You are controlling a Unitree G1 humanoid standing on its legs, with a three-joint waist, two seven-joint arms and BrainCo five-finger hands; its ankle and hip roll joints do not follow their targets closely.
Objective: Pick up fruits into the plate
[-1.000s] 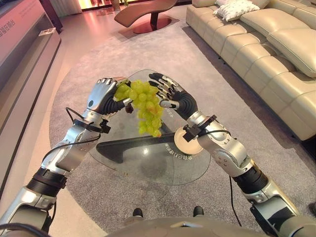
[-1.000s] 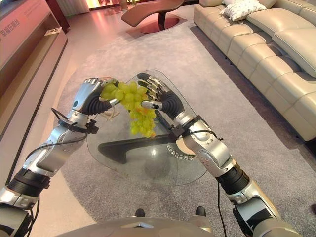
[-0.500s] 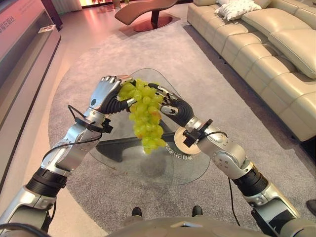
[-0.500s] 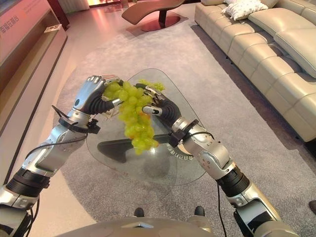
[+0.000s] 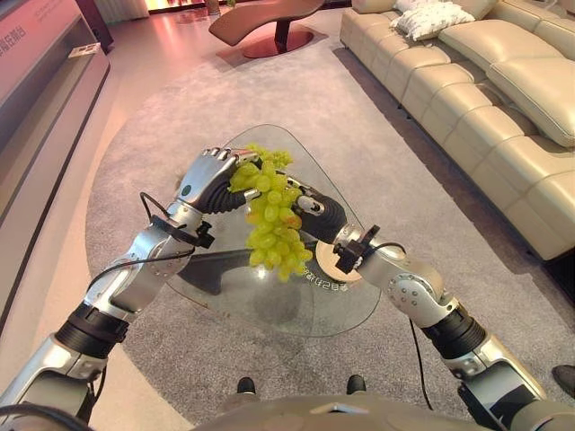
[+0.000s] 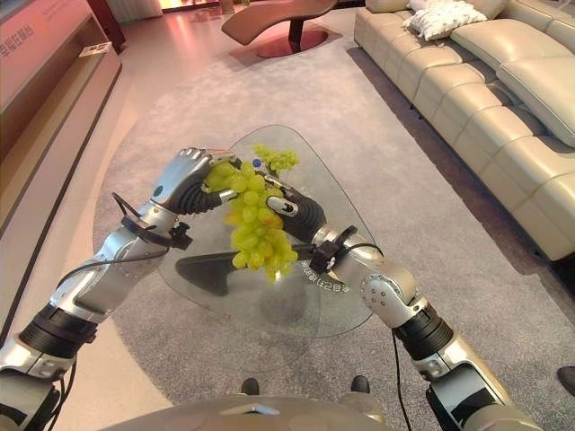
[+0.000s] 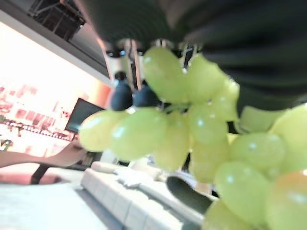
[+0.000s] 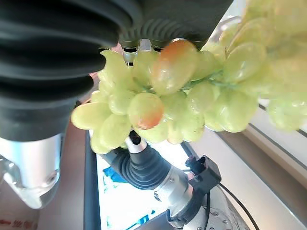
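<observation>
1. Both robot hands are on the grape bunch — your left robot hand has its fingers curled round the top of the bunch, while the right robot hand sits just behind it at about 3 o'clock, and its fingers are straight, not curled round the grapes.
2. Over the last second the bunch has stayed a long hanging one between the hands, and both arms have drawn toward the middle of the glass desk.
3. A smaller sprig of grapes now shows on the desk at 12 o'clock from the hands.
4. The plate lies at roughly 3 o'clock from the bunch's tip, partly under your right wrist — the bunch hangs near it, not over it.
5. That suggests the carry is well along; you likely still need to shift toward 3 o'clock and lower before letting go.
</observation>
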